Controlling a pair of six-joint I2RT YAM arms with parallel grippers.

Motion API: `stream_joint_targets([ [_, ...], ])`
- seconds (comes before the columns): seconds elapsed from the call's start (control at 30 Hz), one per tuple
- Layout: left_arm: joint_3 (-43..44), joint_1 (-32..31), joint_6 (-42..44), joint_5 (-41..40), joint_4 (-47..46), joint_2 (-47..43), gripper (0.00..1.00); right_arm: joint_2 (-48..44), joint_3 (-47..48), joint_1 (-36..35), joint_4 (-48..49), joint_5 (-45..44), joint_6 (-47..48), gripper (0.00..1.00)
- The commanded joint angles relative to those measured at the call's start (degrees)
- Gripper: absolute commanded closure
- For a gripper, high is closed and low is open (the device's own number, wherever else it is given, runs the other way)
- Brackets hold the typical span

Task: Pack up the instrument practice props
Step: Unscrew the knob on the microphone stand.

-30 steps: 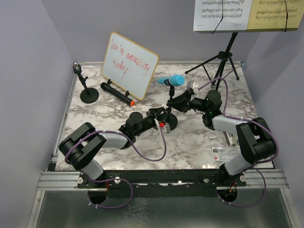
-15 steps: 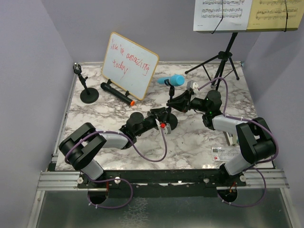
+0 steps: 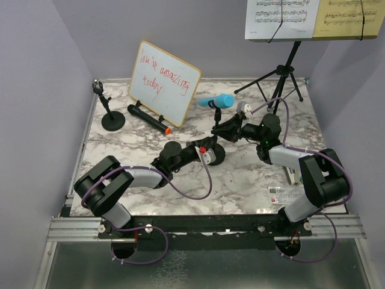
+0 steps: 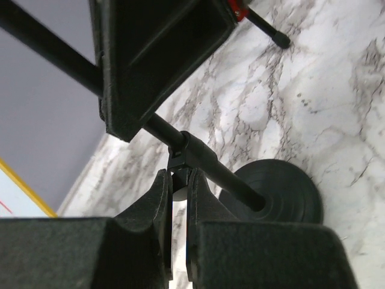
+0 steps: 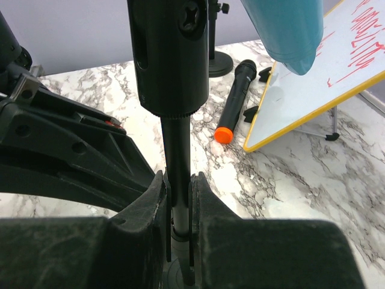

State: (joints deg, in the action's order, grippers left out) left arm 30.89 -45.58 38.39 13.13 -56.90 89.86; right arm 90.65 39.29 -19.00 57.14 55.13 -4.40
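A blue microphone (image 3: 218, 101) sits in the clip of a black round-based mic holder (image 3: 216, 154) at the table's middle. My right gripper (image 3: 226, 130) is shut on the holder's upright stem (image 5: 178, 158), below the blue microphone (image 5: 287, 29). My left gripper (image 3: 208, 150) is shut on a small knob (image 4: 178, 182) at the stem's collar, just above the round base (image 4: 278, 194). A black microphone (image 3: 149, 118) with an orange end lies by the whiteboard. The second mic holder (image 3: 112, 118) stands at the far left. White sheet music (image 3: 281, 18) and yellow sheet music (image 3: 352, 18) rest on the tripod music desk (image 3: 287, 67).
The wood-framed whiteboard (image 3: 163, 82) leans at the back left, also seen in the right wrist view (image 5: 328, 84). A small stapler (image 3: 291, 175) and a clear ruler (image 3: 283, 194) lie near the right arm's base. Walls close the table's left, back and right.
My left gripper has rolled at the wrist while staying on the holder's knob; its red part has shifted up. My right gripper and the blue microphone have stayed put.
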Motion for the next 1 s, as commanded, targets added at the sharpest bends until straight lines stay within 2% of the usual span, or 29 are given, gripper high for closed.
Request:
stream_joint_targets([
  [0.0, 2.2, 0.8, -20.1, 4.0, 3.3, -1.1, 1.0, 2.4, -0.4, 0.3, -7.7, -0.8, 2.7, 1.0],
  [0.2, 4.4, 3.9, -45.6, 8.8, 3.7, -0.5, 1.0, 2.6, -0.3, 0.3, -7.8, -0.8, 2.6, 1.0],
  [0.37, 4.9, 5.8, -60.9, 9.6, 3.8, 0.5, 1.0, 2.4, -0.1, 0.3, -8.1, -0.9, 2.5, 1.0],
  [0.53, 7.3, 8.2, -83.1, 12.5, 3.7, 2.5, 1.0, 2.4, 0.1, 0.4, -8.9, -1.2, 2.7, 0.99],
  [0.8, 6.6, 9.5, -108.8, 12.1, 3.1, 5.0, 1.0, 2.8, 1.0, 0.4, -10.3, -1.5, 2.3, 1.0],
  [0.9, 4.6, 9.8, -118.6, 10.9, 1.3, 5.6, 1.0, 2.9, 1.2, 0.4, -10.6, -1.6, 2.1, 1.0],
  [0.97, 2.2, 9.9, -126.2, 9.7, -5.6, 6.5, 1.0, 3.2, 1.5, 0.3, -10.8, -1.6, 1.8, 0.99],
])
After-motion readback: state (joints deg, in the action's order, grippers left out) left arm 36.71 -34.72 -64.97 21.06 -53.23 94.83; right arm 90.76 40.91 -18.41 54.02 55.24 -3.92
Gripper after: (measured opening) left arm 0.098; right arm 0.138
